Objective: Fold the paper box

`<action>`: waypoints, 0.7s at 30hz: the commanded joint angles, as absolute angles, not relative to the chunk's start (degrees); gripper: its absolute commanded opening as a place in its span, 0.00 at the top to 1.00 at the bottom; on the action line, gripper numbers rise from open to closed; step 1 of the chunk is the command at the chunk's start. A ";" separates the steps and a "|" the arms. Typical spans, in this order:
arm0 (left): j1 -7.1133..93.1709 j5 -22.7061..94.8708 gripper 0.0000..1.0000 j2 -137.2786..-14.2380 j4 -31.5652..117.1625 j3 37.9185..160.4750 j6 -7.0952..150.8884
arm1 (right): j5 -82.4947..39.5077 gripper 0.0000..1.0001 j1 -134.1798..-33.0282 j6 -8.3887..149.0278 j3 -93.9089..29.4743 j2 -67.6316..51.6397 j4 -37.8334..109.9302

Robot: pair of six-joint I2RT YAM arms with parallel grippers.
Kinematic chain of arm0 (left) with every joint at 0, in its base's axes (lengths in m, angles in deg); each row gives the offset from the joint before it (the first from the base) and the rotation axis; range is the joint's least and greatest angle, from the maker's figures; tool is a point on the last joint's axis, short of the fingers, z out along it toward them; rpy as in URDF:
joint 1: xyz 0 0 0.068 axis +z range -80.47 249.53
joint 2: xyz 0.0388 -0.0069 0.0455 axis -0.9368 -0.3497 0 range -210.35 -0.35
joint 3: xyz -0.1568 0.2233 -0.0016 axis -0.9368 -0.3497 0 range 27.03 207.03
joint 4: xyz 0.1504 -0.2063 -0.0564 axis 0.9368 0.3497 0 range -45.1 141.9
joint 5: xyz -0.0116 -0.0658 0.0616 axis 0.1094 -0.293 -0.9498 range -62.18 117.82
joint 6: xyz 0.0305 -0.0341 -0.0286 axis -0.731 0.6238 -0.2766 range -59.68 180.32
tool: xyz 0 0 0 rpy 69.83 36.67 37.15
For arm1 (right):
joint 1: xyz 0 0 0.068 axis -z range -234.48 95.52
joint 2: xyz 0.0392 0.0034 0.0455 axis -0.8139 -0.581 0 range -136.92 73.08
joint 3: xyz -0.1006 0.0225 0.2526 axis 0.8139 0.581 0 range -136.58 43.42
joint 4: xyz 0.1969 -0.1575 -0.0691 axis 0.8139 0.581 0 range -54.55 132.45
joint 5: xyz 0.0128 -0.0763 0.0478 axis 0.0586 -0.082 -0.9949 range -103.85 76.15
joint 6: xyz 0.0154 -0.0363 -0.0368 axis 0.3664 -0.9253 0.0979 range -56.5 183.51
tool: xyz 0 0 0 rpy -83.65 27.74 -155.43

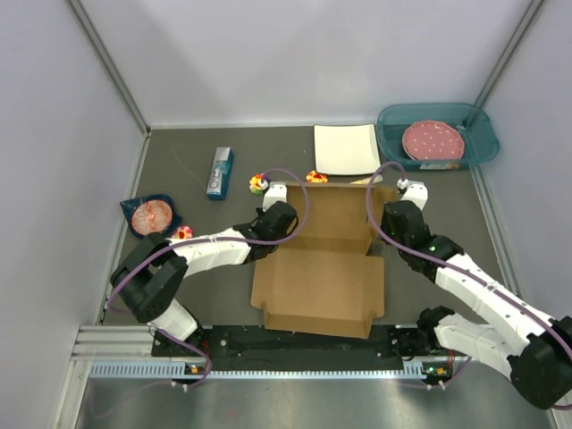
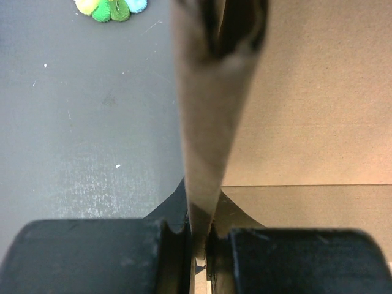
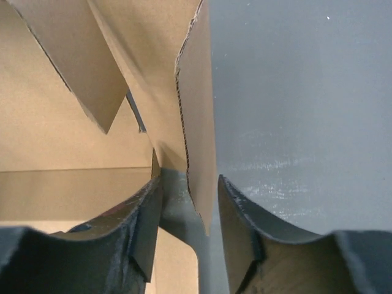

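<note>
The paper box (image 1: 322, 286) is brown cardboard lying in the middle of the table. Its lid panel lies flat toward the near edge and its far half has the side walls raised. My left gripper (image 1: 275, 217) is at the box's left wall. In the left wrist view that gripper (image 2: 199, 239) is shut on the upright wall (image 2: 208, 122), which I see edge-on. My right gripper (image 1: 393, 214) is at the right wall. In the right wrist view that gripper (image 3: 188, 208) is open, with a side flap (image 3: 199, 122) standing between its fingers and a gap on each side.
A white square plate (image 1: 347, 149) lies behind the box. At the back right a teal bin (image 1: 478, 143) holds a pink plate (image 1: 433, 140). A blue carton (image 1: 220, 172), small colourful toys (image 1: 258, 183) and a blue dish (image 1: 150, 215) sit to the left.
</note>
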State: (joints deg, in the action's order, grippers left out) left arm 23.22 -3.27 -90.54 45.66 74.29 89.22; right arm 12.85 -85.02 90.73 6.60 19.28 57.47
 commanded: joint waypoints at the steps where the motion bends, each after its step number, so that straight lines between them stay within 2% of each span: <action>1: 22.59 -1.27 1.00 -90.88 55.63 72.47 88.79 | 15.24 0.64 -84.45 90.49 5.10 18.51 53.82; 3: 22.68 -1.45 1.00 -90.79 55.63 72.29 88.88 | 15.50 0.69 -84.36 90.23 5.27 18.24 53.82; 10: 22.51 -1.53 1.00 -90.53 55.36 72.20 89.06 | 10.60 1.00 -84.36 89.61 5.62 23.15 53.82; 21: 21.28 -5.83 1.00 -90.62 52.81 70.36 90.02 | 0.22 1.00 -84.45 91.28 1.41 28.35 57.69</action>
State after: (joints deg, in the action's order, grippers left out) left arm 22.26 -5.43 -90.06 46.12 73.59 90.97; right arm 5.57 -84.72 89.66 6.16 27.37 59.70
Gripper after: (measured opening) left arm 0.063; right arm 0.008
